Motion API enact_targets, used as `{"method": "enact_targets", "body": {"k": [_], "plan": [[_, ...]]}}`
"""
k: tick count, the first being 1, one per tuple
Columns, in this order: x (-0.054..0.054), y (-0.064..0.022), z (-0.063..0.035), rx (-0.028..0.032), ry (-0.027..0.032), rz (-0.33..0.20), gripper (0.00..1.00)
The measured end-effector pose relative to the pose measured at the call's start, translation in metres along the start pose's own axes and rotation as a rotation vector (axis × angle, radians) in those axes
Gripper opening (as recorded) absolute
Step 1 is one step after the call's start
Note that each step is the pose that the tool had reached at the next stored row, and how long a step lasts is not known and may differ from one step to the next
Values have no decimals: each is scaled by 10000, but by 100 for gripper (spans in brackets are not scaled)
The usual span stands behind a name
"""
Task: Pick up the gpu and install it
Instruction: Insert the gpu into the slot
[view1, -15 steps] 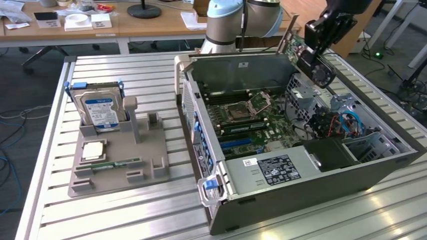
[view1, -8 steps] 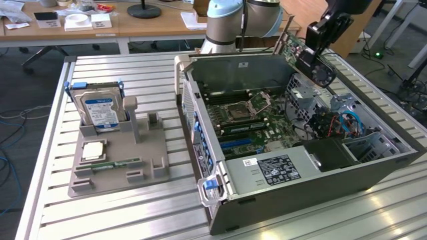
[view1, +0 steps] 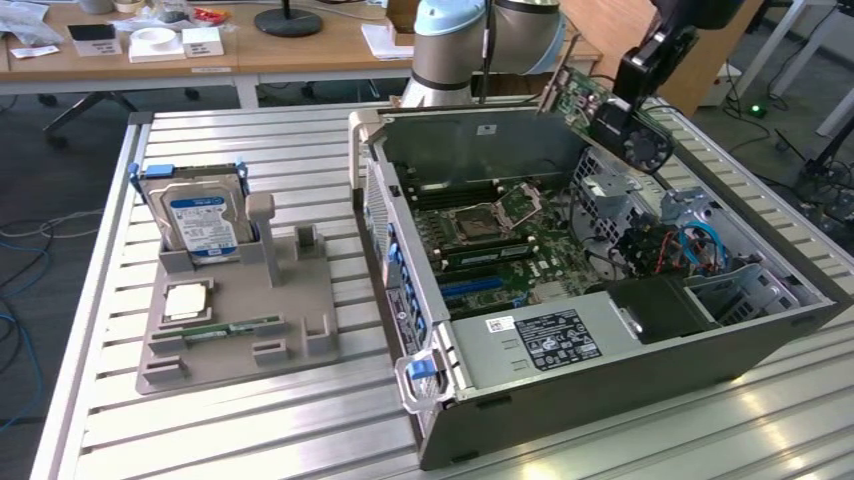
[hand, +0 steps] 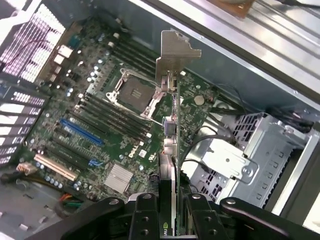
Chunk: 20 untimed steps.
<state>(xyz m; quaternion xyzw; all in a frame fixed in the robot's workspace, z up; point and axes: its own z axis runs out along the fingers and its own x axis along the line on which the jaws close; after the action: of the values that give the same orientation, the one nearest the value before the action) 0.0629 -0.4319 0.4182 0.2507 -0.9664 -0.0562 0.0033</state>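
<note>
1. Risk of a crooked entry: the gpu (view1: 617, 118) hangs tilted above the open computer case (view1: 747, 330), at about one o'clock in the exterior view. Its contact edge could, I judge, meet the motherboard (view1: 507, 240) askew and jam beside a slot.
2. Snagging looks possible too. Loose blue cables (view1: 697, 242) and a metal drive cage (hand: 235, 162) lie in the case below the card, where its silver bracket (hand: 172, 55) might catch.
3. Slipping is a real worry, because the hold takes only one end of a thin board.
4. The gripper (hand: 170, 220) is partly closed, with one finger clamped on each face of the gpu.
5. From the gripper the card reaches out over the motherboard without touching it, bracket end farthest. In the exterior view it sits at about ten o'clock from the gripper.
</note>
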Motion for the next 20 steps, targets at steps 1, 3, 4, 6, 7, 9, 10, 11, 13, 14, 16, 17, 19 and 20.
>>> {"method": "enact_targets", "body": {"k": [1, 3, 4, 6, 7, 9, 10, 11, 13, 14, 16, 17, 19, 20], "plan": [[0, 0, 1, -4, 19, -169, 26], [0, 0, 2, -10, 56, -502, 26], [0, 0, 2, -13, 75, -666, 26], [0, 0, 3, -20, 111, -997, 26], [0, 0, 3, -23, 132, -1177, 26], [0, -1, 5, -29, 169, -1502, 26], [0, -1, 5, -32, 186, -1659, 26], [0, -1, 5, -35, 204, -1819, 26], [0, -1, 7, -42, 242, -2155, 26], [0, -1, 7, -45, 260, -2316, 26], [0, -1, 9, -52, 295, -2634, 26], [0, -1, 9, -55, 314, -2796, 26], [0, -1, 11, -62, 349, -3111, 26], [0, -1, 11, -65, 367, -3273, 26]]}}
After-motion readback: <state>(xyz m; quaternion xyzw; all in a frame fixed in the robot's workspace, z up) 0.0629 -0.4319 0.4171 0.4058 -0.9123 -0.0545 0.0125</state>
